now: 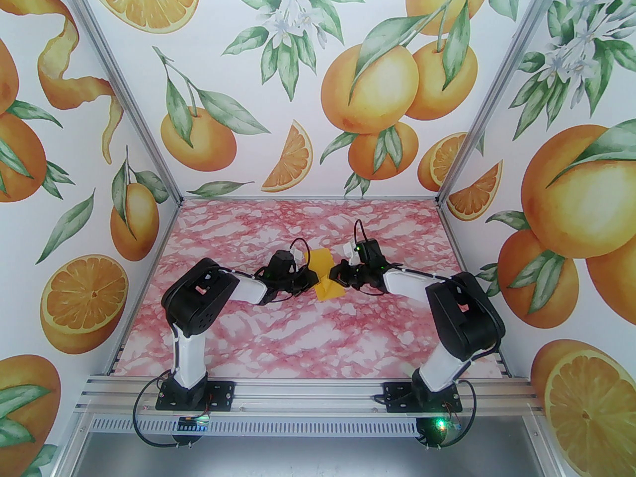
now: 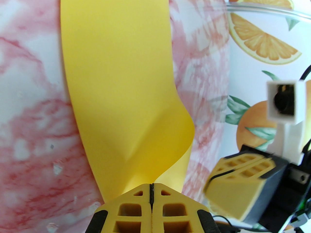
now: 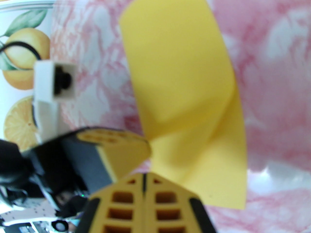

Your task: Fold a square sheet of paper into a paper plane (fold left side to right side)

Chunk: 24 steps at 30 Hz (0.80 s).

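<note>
Left claw (image 2: 151, 186): jaws pressing fully together, pinching the left edge of the paper (image 2: 116, 69). The sheet is buckling into a soft curl just ahead of the tips.

Right claw (image 3: 144, 176): jaws also meeting, gripping nothing I can make out. It is hovering just beside the paper's right edge and looking slightly blurred.

Paper is lying mid-table (image 1: 278, 336) between the two claws, far half resting flat, near half lifting and twisting.

Table is offering open room front, back and both sides. Walls (image 1: 248, 92) are standing well apart from the work. The claws are crowding each other across the sheet.

Paper is showing thin, smooth, plain yellow. Table is showing pink marbling. Both claws are showing latticed yellow plastic with black trim.
</note>
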### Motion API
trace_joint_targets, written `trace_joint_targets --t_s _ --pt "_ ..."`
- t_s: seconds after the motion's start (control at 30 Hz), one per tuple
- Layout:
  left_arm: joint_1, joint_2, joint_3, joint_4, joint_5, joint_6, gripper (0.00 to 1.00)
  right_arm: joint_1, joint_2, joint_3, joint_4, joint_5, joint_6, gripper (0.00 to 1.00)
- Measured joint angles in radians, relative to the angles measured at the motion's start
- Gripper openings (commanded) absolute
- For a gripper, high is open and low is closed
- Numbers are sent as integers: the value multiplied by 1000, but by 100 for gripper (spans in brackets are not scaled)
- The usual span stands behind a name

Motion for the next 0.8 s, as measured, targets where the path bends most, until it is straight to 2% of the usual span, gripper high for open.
trace_joint_targets --t_s 0.33,0.4,0.47,0.6,0.8 --pt "3 -3 0 1 2 1 0 0 49 -4 7 -4 -2 4" --pt "3 -3 0 0 2 1 7 1 61 2 8 -4 -2 4" --pt "3 -4 0 1 3 6 24 2 70 6 10 -4 -2 4" --pt "3 -5 0 1 8 7 35 3 77 14 11 -4 -2 4" --pt "2 -10 0 2 13 11 39 3 77 15 11 -4 -2 4"
